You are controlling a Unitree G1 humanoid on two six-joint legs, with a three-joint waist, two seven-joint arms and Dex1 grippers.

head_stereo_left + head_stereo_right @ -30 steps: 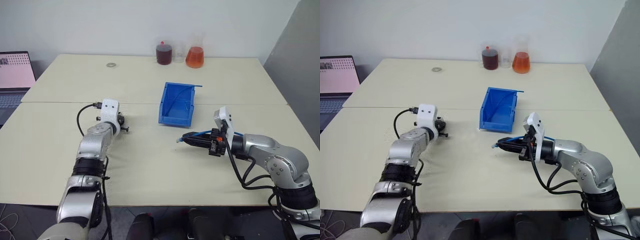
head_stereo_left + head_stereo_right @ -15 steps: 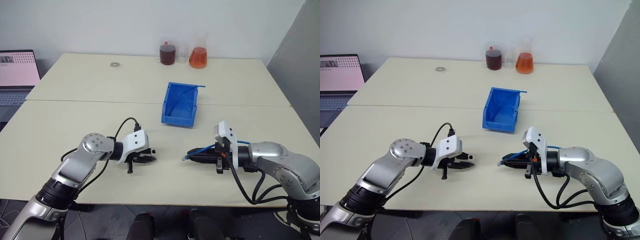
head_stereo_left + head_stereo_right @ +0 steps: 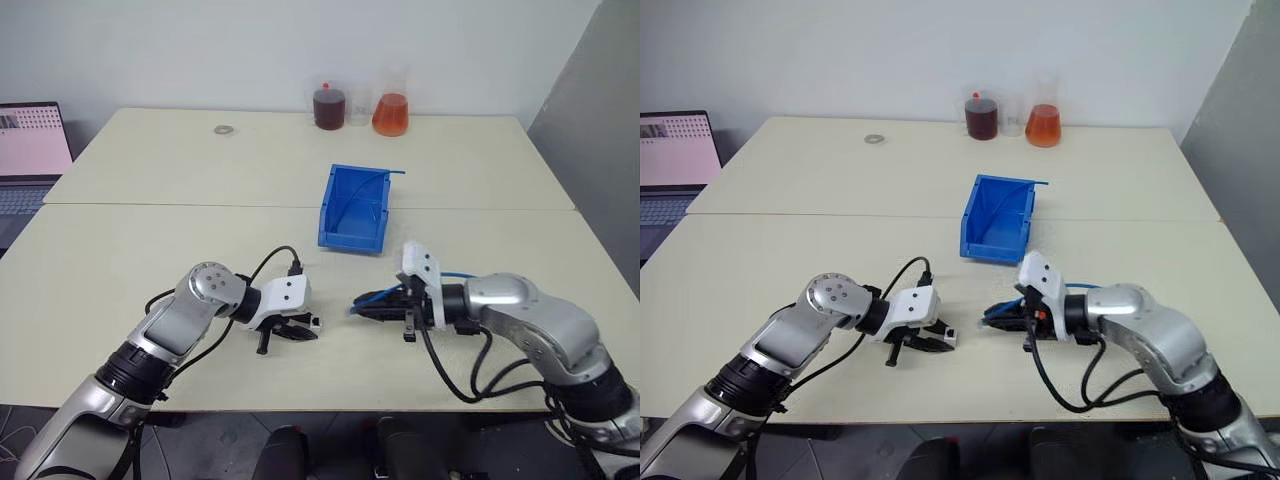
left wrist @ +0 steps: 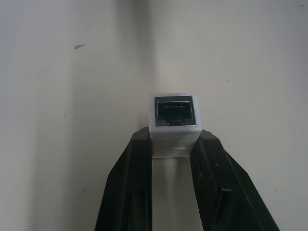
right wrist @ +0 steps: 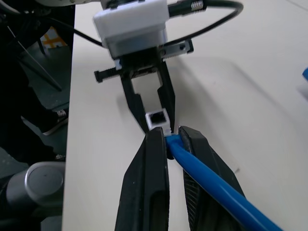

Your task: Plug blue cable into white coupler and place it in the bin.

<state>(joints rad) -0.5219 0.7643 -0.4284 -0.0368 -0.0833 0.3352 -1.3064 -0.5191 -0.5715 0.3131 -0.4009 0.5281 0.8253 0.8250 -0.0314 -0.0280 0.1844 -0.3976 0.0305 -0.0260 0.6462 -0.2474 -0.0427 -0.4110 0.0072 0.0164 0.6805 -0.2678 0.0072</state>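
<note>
Left claw: the left claw (image 3: 305, 331) sits low over the near edge of the counter (image 3: 150, 260), pinched tight on the white coupler (image 4: 174, 123), its 2 black fingers (image 4: 129, 192) pressing either side of the little block.
Coupler: dark socket facing out past the fingertips, aimed across at the right claw (image 5: 172, 137).
Right claw: nearly closed, clamped on the blue cable (image 5: 211, 185) just behind its end, pointing left toward the coupler.
Cable: the tip pokes out past the fingertips, still a clear gap short of the coupler's socket. The rest trails back along the right arm.
Gap: the 2 claws face each other, tips close together.
Bin: the bin (image 3: 352, 232) stands on the counter beyond both claws, well apart, open top showing a thin blue strand inside (image 3: 352, 195).
Far edge: 2 flasks (image 3: 390, 113) of dark-red and orange liquid.
</note>
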